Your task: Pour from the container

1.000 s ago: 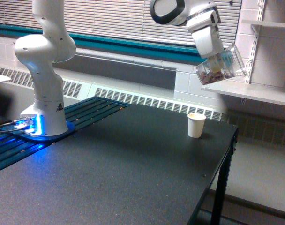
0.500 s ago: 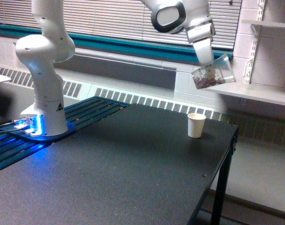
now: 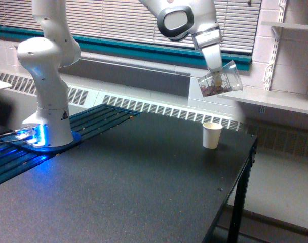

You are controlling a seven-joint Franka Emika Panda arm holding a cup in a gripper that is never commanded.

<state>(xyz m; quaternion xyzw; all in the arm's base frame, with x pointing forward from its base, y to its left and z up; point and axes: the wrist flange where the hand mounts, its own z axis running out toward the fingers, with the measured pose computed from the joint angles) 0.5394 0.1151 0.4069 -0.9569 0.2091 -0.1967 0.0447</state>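
The container (image 3: 221,81), a clear mug-like cup with brownish pieces gathered at its lower left end, hangs tilted in the air. My gripper (image 3: 215,72) is shut on it from above. It sits high over the small white paper cup (image 3: 212,135), which stands upright on the black table (image 3: 123,187) near the far right corner. The container is roughly above the paper cup, well clear of it. Nothing visibly falls from it.
The white arm base (image 3: 46,91) stands on a blue-lit mount at the exterior view's left. A white wall shelf (image 3: 275,98) runs at the exterior view's right, just behind the container. The table's right edge lies close to the paper cup.
My gripper has carried the container toward the exterior view's left and slightly down, away from the shelf, to a spot over the paper cup. The paper cup has not moved.
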